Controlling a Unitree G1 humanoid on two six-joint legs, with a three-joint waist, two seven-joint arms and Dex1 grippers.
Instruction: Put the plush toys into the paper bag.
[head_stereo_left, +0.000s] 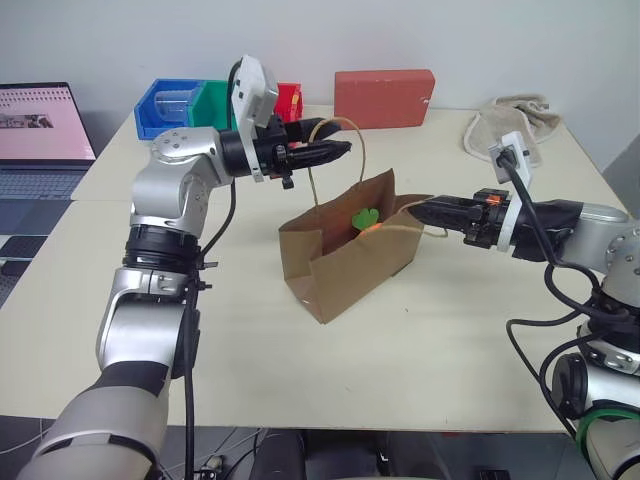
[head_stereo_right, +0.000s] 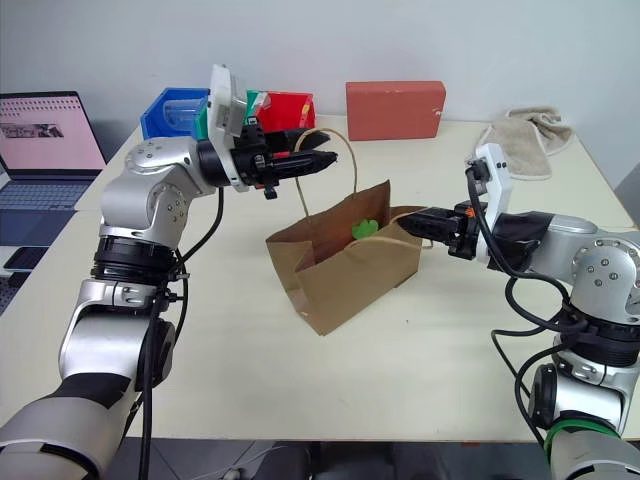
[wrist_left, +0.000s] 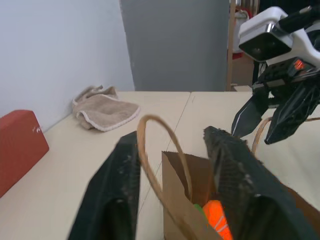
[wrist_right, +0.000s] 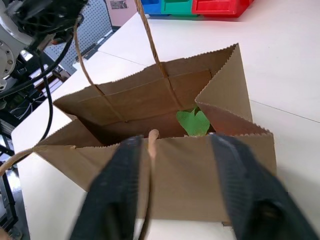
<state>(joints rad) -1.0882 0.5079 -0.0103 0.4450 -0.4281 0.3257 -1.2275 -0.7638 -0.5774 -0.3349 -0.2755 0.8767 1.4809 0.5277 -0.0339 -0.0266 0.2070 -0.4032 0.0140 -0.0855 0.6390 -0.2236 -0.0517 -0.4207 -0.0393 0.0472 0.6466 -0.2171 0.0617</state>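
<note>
Both tools stood at the mouth of the paper bag (head_stereo_left: 345, 255), one on each side. Close in, the right tool (head_stereo_left: 424, 212) lay nearly level with its fingers (wrist_right: 120, 195) spread, straddling the near wall of the bag and one loop handle (wrist_right: 150, 150) without closing on either. Across the opening, the left tool (head_stereo_left: 340, 150) pointed level toward the right one, its fingers (wrist_left: 112, 195) likewise parted, with the other loop handle (wrist_left: 165, 165) standing between them, unpinched. Inside the bag, just past the right tool, the orange carrot toy (wrist_left: 218, 217) lay low against the wall; its green leaves (wrist_right: 194, 122) and a sliver of orange showed above the paper edge, and the rest of its body was hidden. Whether the white egg toy was in there too could not be told, since the deep interior was dark and blocked by the bag walls. The bag stood upright on the bench (head_stereo_left: 420, 340), mouth open. Beyond the left tool sat blue, green and red bins (head_stereo_right: 180, 110), their contents unclear, then a red rectangular box (head_stereo_left: 384, 97). Beyond the right tool a beige cloth (head_stereo_left: 510, 122) lay crumpled at the bench's far corner. A laptop (head_stereo_left: 40, 135) was cut off at the picture's edge.
</note>
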